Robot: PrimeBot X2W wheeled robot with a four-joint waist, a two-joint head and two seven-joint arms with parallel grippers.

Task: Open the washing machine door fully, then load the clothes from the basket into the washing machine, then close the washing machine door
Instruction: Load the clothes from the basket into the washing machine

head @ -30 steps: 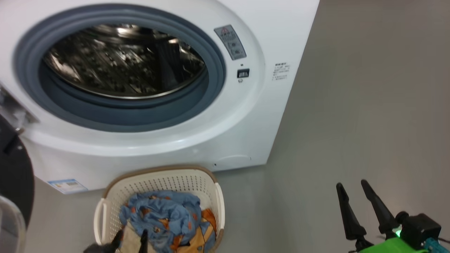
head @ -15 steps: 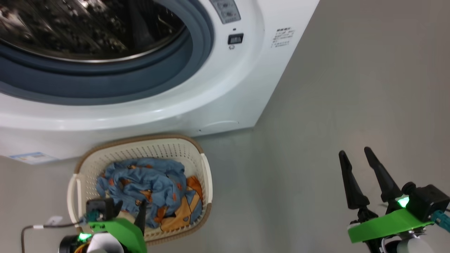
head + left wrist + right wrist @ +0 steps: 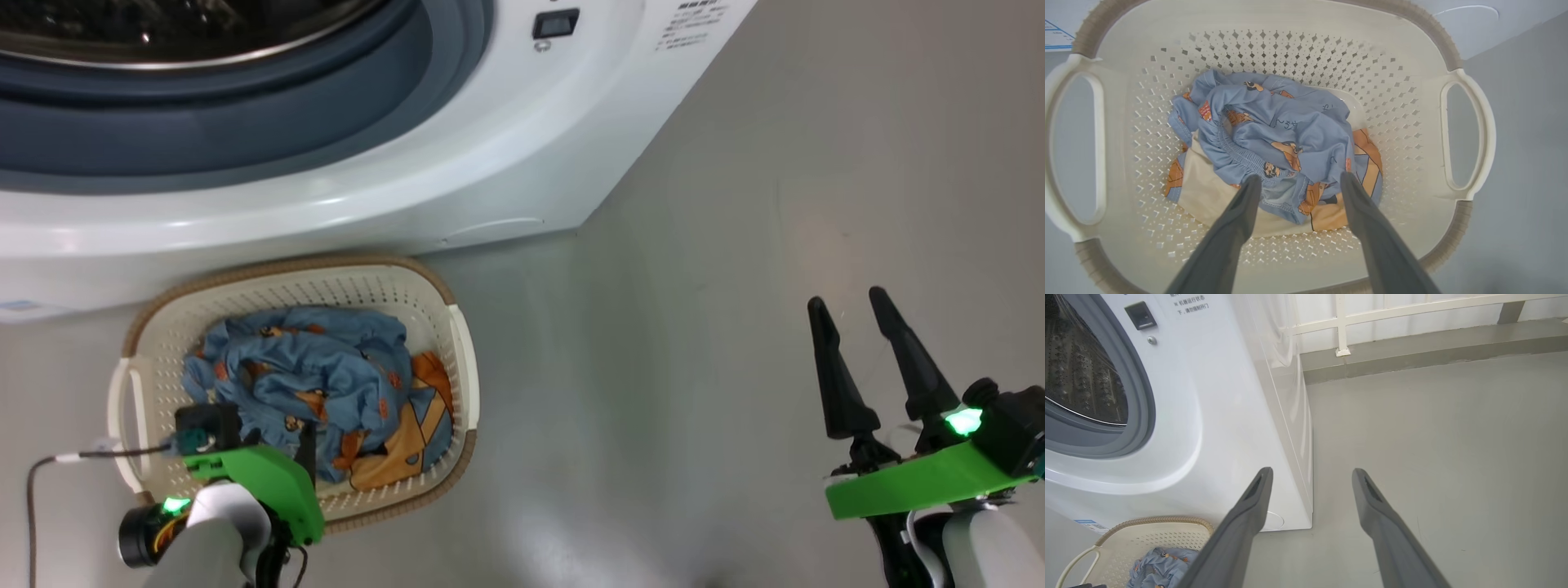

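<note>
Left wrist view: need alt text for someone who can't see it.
The open left claw points into the cream basket, its fingertips at the near edge of crumpled clothes: light blue with orange print over cream and orange cloth. Contact cannot be told. Grey floor lies at right.

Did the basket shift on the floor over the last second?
No. The basket still sits just before the washing machine, left of its front corner. The whole head view slid upward, so the camera moved, not the basket.
</note>
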